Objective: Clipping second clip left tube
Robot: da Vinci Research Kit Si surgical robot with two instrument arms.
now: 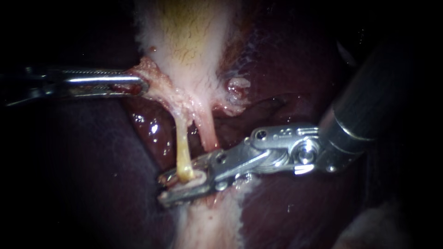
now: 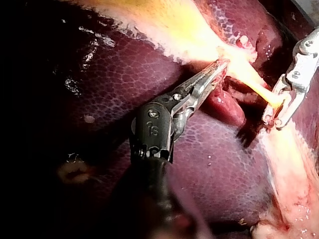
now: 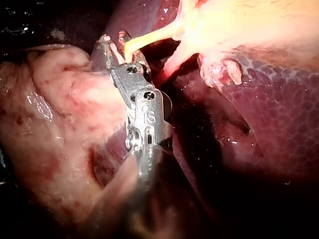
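Straddling the left tube [image 1: 183, 147] at its near end with the right instrument [image 1: 182, 184], jaws apart around it; gripping the gallbladder [image 1: 189, 37] neck at far left with the left instrument [image 1: 136, 85], jaws clamped on it. Judging the tube soft, slippery, easily torn: closing squarely across it, never tugging

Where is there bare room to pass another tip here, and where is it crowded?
Free: bare liver below the left instrument, and liver above the right instrument, beside the gallbladder. Crowded: around the left tube, which lies between the right instrument's open jaws, with the right tube close beside.
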